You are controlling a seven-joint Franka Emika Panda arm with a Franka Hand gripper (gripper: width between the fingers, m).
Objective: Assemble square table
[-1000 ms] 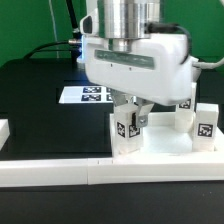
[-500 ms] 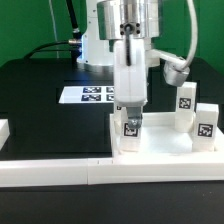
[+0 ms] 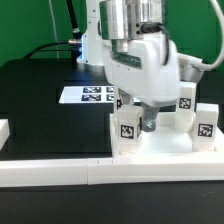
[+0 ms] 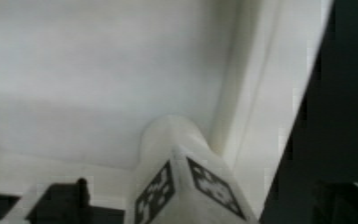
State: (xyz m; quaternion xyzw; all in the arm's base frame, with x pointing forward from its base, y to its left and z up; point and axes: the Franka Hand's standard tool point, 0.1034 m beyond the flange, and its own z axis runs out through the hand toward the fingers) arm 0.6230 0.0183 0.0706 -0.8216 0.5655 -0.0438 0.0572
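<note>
Black table [image 3: 40, 110]: four legs [image 3: 126, 126], one gripper [image 3: 148, 118].

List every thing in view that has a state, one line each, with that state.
Gripper: low behind the near leg; partly open and opening.
Near leg and the leg just behind it: upright at the table top's corner.
Two far legs: upright at the exterior view's right.
Table top: lying flat against the rails.
Marker board: flat on the table.

Exterior frontal low, wrist close on leg [image 4: 190, 180]
</note>
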